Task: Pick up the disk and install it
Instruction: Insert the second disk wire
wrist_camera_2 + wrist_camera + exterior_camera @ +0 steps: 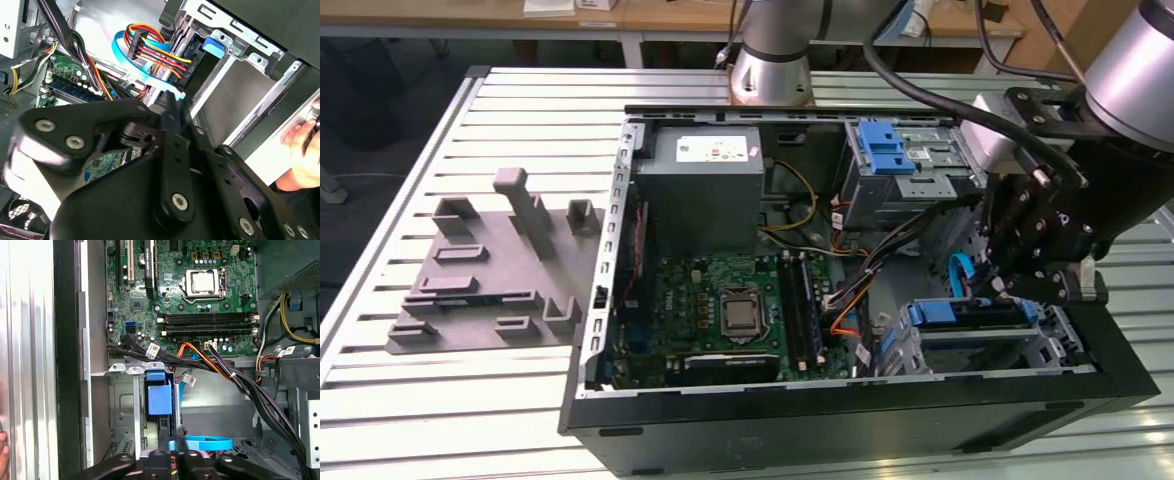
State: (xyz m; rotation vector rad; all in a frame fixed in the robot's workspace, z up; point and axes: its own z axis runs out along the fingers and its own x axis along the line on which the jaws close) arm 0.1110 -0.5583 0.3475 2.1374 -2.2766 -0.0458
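The disk sits in the lower drive cage at the front of the open computer case, on the exterior view's right. Its blue bracket faces up between the cage's metal walls. A bundle of red, yellow and black wires plugs into its dark end. My gripper hangs just above that cage. Its fingers are slightly open and closing, with the end of a flat blue cable beside their tips.
The case holds a green motherboard, a grey power supply box and an upper cage with a blue latch. Black cable bundles run beside the drive cage. A grey fixture block lies on the slatted table. A person's hand rests outside the case.
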